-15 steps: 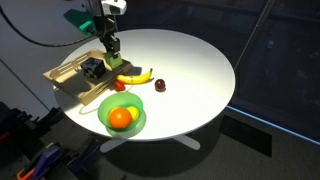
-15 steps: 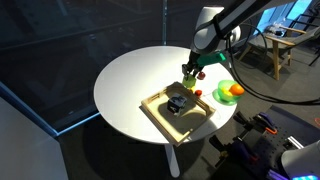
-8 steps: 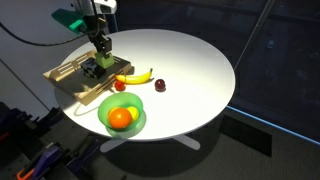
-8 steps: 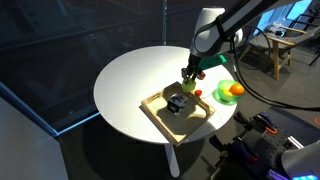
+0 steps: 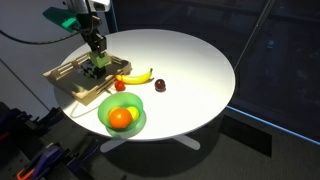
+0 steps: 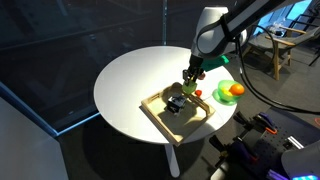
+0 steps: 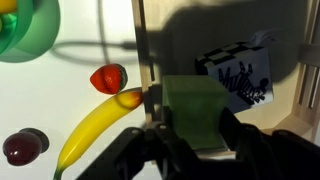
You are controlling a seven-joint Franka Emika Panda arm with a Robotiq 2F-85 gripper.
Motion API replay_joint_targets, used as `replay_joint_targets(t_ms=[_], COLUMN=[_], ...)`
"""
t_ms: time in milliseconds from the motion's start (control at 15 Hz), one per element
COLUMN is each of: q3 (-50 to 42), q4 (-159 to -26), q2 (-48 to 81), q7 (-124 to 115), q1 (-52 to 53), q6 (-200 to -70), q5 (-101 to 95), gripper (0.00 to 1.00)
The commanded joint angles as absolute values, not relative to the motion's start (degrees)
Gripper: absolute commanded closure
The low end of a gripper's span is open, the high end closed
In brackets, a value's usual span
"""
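Observation:
My gripper [image 7: 193,118] is shut on a green block [image 7: 192,110] and holds it above a wooden tray [image 7: 290,40]. In both exterior views the gripper [image 5: 100,58] [image 6: 189,82] hangs over the tray [image 5: 62,75] [image 6: 160,122] with the green block [image 5: 102,60] [image 6: 190,84] between its fingers. A dark printed object [image 7: 238,72] lies inside the tray, seen also in the exterior views [image 5: 90,70] [image 6: 175,102].
A banana [image 5: 135,76] [image 7: 95,125], a red strawberry [image 5: 119,86] [image 7: 108,77] and a dark plum [image 5: 160,87] [image 7: 22,147] lie on the round white table [image 5: 190,60]. A green bowl [image 5: 118,104] [image 6: 222,92] holds an orange [image 5: 120,118] [image 6: 237,89].
The gripper has moved with the green block a little way, staying over the tray.

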State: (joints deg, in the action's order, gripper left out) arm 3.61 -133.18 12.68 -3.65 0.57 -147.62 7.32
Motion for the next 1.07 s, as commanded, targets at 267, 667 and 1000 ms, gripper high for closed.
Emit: replay_joint_targets(t_ms=[267,667,1000], q3=[3.2,3.4,3.8], q4=[-133.4,-133.1,-132.5], q2=[12.4,12.5,12.9], q7=[-3.4,-3.4,-3.4], q1=[1.0,1.1,1.9], q6=[-147.4,-147.3,-146.7], q5=[7.4,7.5,7.2], gripper=[0.50,0.75,0.75])
